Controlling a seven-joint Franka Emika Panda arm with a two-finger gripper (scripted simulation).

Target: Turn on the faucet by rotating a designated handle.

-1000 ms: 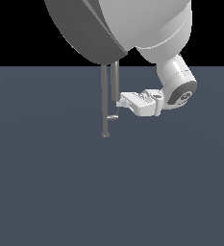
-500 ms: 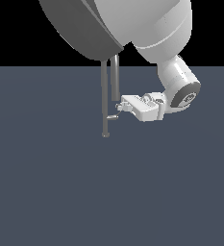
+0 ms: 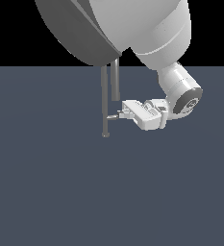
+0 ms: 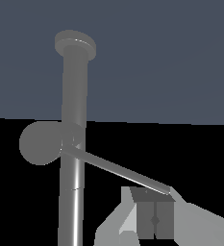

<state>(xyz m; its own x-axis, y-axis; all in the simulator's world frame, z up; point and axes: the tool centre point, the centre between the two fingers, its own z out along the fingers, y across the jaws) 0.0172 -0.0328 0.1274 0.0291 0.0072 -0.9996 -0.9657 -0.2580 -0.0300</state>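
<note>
Over the last second the white robot hand (image 3: 121, 113) has moved down in the exterior view, closing on the tall thin grey metal faucet (image 3: 104, 103). It was just beside the stem 1 second ago; now its tip sits at the outer end of the short light-grey horizontal handle bar (image 3: 112, 116). My reading is that the approach is over and contact is being made, so the turning itself has barely begun, if at all: the handle juts toward the exterior view's right at much the same angle in all 3 exterior pictures.

In the wrist view the bar (image 4: 114, 169) runs from the stem (image 4: 75, 144) to the dark fingertips (image 4: 154, 211), and its far end meets their upper edge. The 2 pads appear pressed together with only a thin seam between them, so the hand looks clenched on nothing, set to push the bar with its tip, not pinch it.

The faucet stands on the dark slate-blue worktop (image 3: 51, 192), its round foot (image 3: 105, 135) down and its long leg rising behind the bulky arm, which hides the arch. A shorter leg (image 3: 116, 81) hangs just beside the long one. The metal is plain, smooth and somewhat shiny.
</note>
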